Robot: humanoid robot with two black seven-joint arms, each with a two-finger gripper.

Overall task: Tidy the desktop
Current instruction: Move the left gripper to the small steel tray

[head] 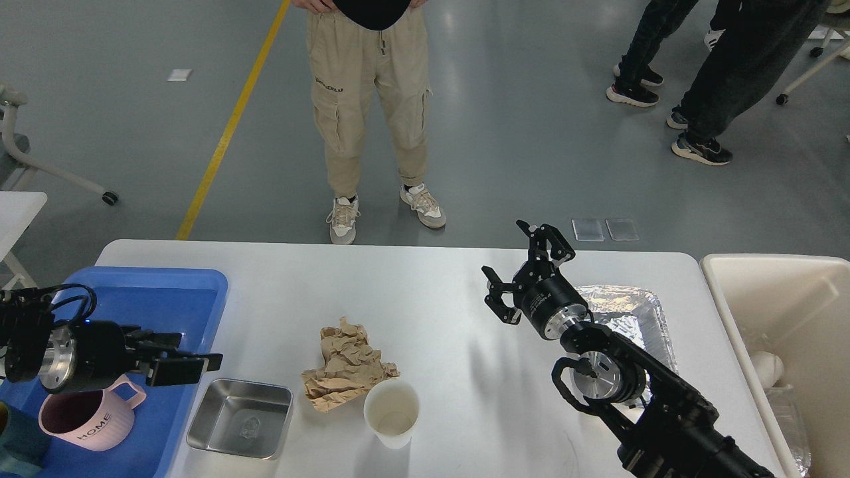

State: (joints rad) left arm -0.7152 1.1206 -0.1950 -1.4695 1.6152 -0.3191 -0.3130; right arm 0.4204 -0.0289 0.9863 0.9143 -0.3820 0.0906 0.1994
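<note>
Pink mug [89, 415] on blue tray [174, 292] reads "HOME".

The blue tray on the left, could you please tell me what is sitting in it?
The blue tray holds a pink mug marked HOME. A dark teal item sits at the frame edge, cut off. The left claw covers part of the tray.

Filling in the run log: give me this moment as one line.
left gripper: empty over blue tray | right gripper: open, empty, above desktop | crumpled paper, paper cup, steel pan: uncleared
</note>
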